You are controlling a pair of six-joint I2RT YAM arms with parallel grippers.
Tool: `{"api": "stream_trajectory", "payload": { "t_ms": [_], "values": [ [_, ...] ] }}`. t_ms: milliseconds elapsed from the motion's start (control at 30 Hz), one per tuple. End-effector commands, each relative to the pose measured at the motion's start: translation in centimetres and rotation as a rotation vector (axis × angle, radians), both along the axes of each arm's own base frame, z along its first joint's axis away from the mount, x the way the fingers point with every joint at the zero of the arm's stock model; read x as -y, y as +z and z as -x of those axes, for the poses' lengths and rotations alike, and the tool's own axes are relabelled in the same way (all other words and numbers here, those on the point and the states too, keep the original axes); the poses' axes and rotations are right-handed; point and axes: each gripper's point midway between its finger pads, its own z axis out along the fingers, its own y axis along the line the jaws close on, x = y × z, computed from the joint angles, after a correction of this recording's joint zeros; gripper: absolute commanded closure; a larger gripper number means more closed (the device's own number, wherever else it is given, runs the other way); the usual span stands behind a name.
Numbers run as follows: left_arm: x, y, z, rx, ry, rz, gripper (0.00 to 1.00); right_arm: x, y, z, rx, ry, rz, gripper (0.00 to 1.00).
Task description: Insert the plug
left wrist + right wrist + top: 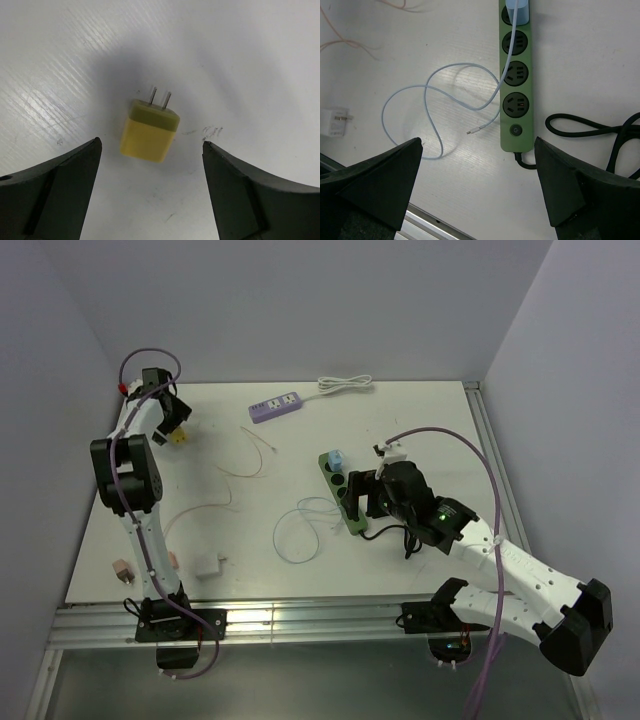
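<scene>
A yellow plug adapter (149, 131) with two metal prongs lies on the white table, prongs pointing away from the left wrist camera; it also shows in the top view (179, 437). My left gripper (152, 150) is open just above it, one finger on each side, not touching it. A green power strip (516, 75) lies on the table with a light blue plug (516, 11) in its far socket. My right gripper (477, 150) is open and empty above the strip's switch end (352, 502).
A purple power strip (277, 405) with a white cord lies at the back. A thin blue cable (437, 100) loops left of the green strip, whose black cord (592, 132) curls right. A white adapter (208, 565) and a pink block (121, 568) lie near the front left.
</scene>
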Motion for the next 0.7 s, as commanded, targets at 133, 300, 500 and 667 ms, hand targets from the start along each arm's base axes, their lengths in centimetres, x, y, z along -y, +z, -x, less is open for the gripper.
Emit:
{"api": "stream_trajectory", "payload": {
  "t_ms": [133, 300, 500, 667],
  "values": [
    [-0.7, -0.4, -0.4, -0.006, -0.028, -0.05, 0.14, -0.2, 0.7, -0.8, 0.034, -0.027, -0.024, 0.0],
    [-0.6, -1.8, -0.5, -0.04, -0.039, -0.049, 0.16, -0.4, 0.6, -0.8, 0.024, -0.029, -0.029, 0.0],
    [-0.7, -1.9, -0.5, -0.029, -0.046, -0.065, 0.28, -1.0, 0.8, -0.1, 0.018, 0.008, -0.071, 0.0],
    [-0.6, -1.7, -0.8, -0.004, -0.075, -0.073, 0.56, 0.0, 1.0, -0.3, 0.027, -0.038, -0.052, 0.0]
  ]
}}
